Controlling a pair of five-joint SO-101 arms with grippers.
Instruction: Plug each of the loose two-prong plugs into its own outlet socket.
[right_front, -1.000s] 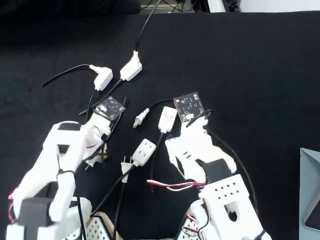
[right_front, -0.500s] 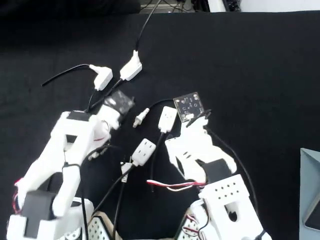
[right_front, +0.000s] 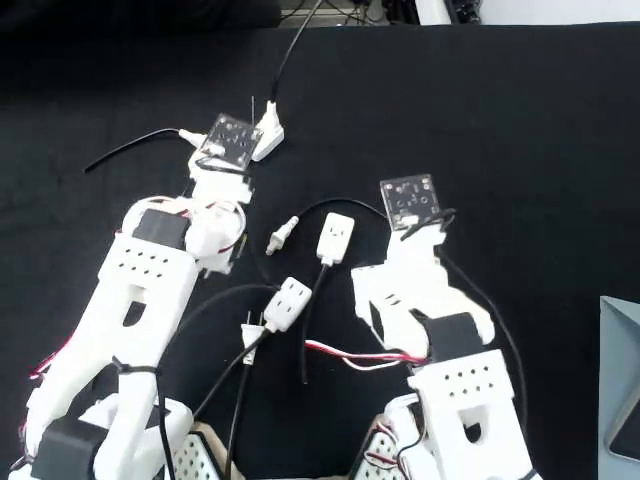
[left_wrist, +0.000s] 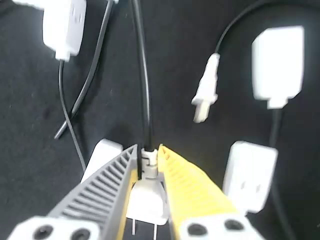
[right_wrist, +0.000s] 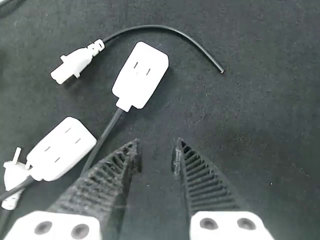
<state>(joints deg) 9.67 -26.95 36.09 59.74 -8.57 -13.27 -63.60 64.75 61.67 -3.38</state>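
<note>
In the left wrist view my left gripper (left_wrist: 148, 150) is shut on a white two-prong plug (left_wrist: 147, 200), whose black cord (left_wrist: 142, 75) runs away over the cloth. From above, the left arm (right_front: 150, 290) stretches toward the table's far side. My right gripper (right_wrist: 155, 150) hangs open with nothing between its fingers, just short of a white outlet socket (right_wrist: 141, 75) (right_front: 335, 238). A second socket (right_wrist: 60, 147) (right_front: 285, 303) lies beside it. One loose plug (right_wrist: 77, 62) (right_front: 283, 235) lies near the sockets and another loose plug (right_front: 252, 335) lies nearer the front.
Another white socket (left_wrist: 62, 25) and a white cord end (right_front: 270, 130) lie at the far left. Black cords (right_front: 305, 340) cross the black cloth between the arms. A grey box (right_front: 620, 370) stands at the right edge.
The left arm has swung from the near left toward the far side, its wrist rising, the plug's cord trailing. The right arm has shifted a little to the right.
</note>
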